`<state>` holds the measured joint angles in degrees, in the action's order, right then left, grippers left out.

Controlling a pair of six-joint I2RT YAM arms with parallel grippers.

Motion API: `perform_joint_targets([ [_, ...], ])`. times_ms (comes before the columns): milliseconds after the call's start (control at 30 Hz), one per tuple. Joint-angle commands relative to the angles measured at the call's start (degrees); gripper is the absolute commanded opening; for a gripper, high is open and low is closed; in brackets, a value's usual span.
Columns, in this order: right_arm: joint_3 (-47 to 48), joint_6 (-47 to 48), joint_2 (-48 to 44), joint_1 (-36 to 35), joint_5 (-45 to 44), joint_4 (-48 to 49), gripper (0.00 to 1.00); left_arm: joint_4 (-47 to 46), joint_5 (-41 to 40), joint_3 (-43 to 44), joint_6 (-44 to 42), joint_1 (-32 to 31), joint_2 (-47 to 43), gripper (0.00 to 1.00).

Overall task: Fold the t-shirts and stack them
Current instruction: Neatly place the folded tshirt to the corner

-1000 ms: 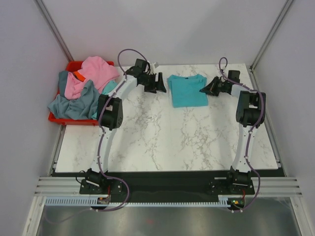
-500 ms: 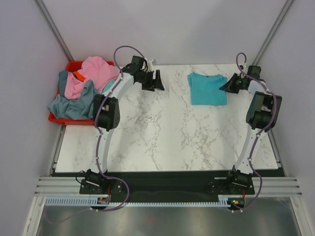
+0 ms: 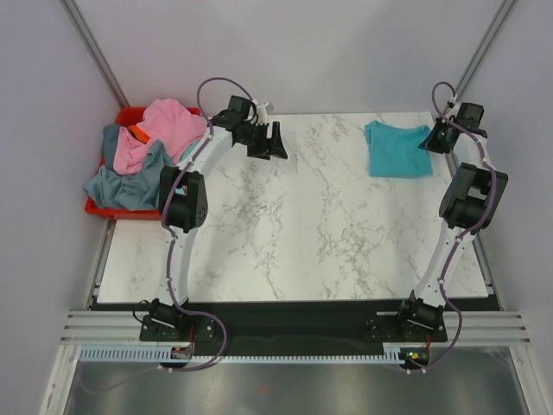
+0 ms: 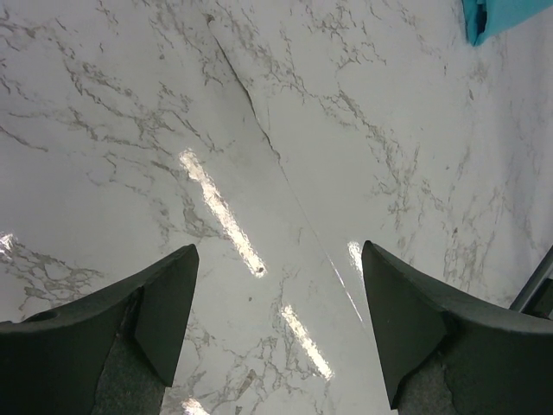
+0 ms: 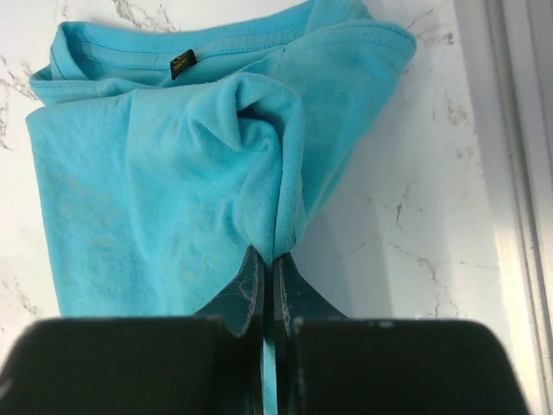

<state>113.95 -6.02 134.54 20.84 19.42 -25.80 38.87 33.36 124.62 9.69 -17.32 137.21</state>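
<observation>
In your left wrist view only a corner of the teal t-shirt [image 4: 510, 13] shows, cut off by the top right edge; the left gripper [image 4: 279, 264] has both fingers cropped at the bottom; in your right wrist view the right gripper [image 5: 270, 259] hides the shirt's near hem behind its body; from above, the heaped t-shirts [image 3: 143, 160] cover most of the red bin [image 3: 127, 115], and you cannot count them.

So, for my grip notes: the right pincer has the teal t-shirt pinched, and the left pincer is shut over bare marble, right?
No: the left pincer is open over bare marble, as the left wrist view shows. The right pincer does have the teal t-shirt pinched.
</observation>
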Motion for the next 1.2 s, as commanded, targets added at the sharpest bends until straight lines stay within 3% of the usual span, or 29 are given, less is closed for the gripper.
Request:
perform_joint_targets([
  [0,3.12,2.94,-1.04,-0.27,-5.6,0.66,0.0,0.15,0.91,-0.43,-2.66,0.27,-4.23,0.84],
  [667,10.58,8.39,6.78,0.96,-20.37,2.51,0.0,1.2,-1.98,-3.59,-5.21,-0.78,-7.39,0.84],
  [1167,17.88,9.36,13.03,1.48,-25.66,6.12,0.0,2.17,-6.12,-4.21,-7.76,-4.56,-8.18,0.85],
])
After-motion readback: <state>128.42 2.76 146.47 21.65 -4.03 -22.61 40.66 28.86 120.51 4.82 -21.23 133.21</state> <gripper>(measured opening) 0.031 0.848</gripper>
